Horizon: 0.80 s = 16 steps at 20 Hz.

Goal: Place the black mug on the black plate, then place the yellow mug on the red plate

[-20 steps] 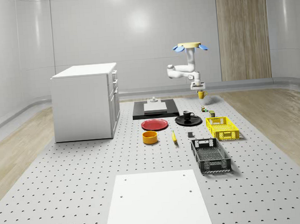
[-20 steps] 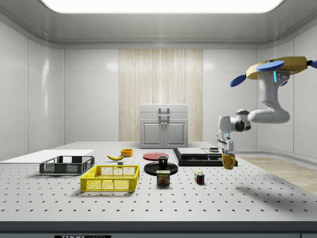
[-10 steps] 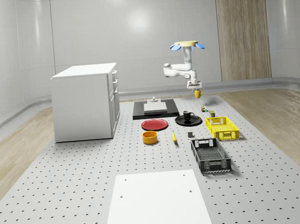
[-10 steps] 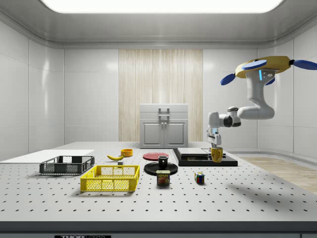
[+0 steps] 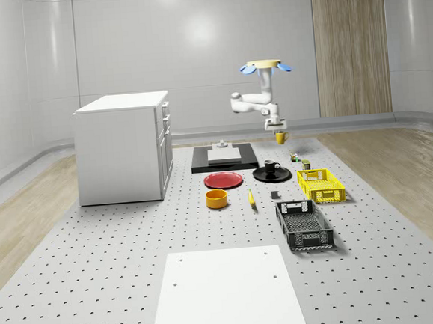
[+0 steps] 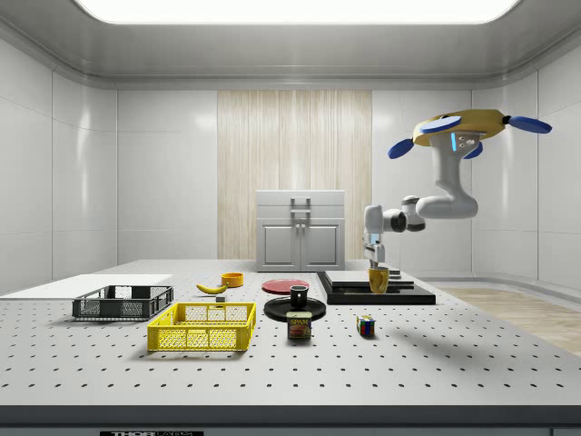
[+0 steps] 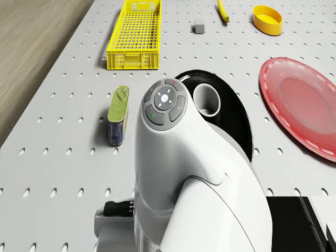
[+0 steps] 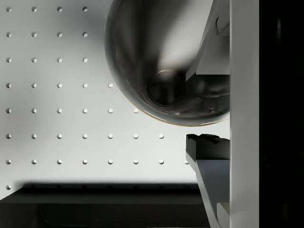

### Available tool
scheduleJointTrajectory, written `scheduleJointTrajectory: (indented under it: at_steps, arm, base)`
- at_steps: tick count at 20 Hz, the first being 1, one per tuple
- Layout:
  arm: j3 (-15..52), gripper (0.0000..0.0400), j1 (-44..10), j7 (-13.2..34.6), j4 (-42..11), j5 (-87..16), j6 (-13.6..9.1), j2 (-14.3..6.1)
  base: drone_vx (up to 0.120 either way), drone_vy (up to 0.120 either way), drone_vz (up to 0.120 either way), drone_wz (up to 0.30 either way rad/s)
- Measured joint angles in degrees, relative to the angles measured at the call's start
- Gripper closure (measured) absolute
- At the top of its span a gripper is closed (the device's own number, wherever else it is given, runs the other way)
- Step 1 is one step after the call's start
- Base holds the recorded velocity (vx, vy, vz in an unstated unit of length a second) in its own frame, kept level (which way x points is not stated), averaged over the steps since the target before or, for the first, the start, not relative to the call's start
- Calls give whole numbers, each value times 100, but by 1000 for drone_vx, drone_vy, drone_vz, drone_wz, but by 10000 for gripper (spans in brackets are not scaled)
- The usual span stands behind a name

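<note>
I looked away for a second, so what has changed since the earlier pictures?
The drone and its arm have shifted toward the side view's left, carrying the yellow mug in the gripper, now held above the table in front of the black slab. The black mug stays on the black plate; the red plate stays bare.

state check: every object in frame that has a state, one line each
drone: airborne, hovering above the table's far end
claw: shut on yellow mug
yellow mug: held off the table, upright
black mug: upright on black plate
red plate: flat on the table, nothing on it
yellow crate: upright, looks empty
black crate: upright, looks empty
cabinet: drawers closed
spam can: standing upright
</note>
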Motion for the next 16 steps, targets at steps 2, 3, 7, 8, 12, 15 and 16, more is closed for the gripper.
scheduleJointTrajectory:
  at_steps: [2,3,7,8,12,15,16]
  arm:
    - [0,290,-2,1,0,3,7,-8]
    - [1,290,-3,2,0,5,10,-11]
    - [1,290,-6,4,1,11,24,-26]
    - [2,290,-7,5,1,12,27,-29]
    - [2,290,-10,7,1,18,39,-42]
    - [3,290,-12,8,2,21,47,-51]
    - [3,290,-13,9,2,23,50,-54]
  base:
    - [120,-120,0,0]
    - [120,-120,0,0]
    - [120,-120,30,0]
    - [120,-120,120,0]
    - [120,-120,10,0]
    - [120,-120,0,0]
    - [120,-120,0,0]
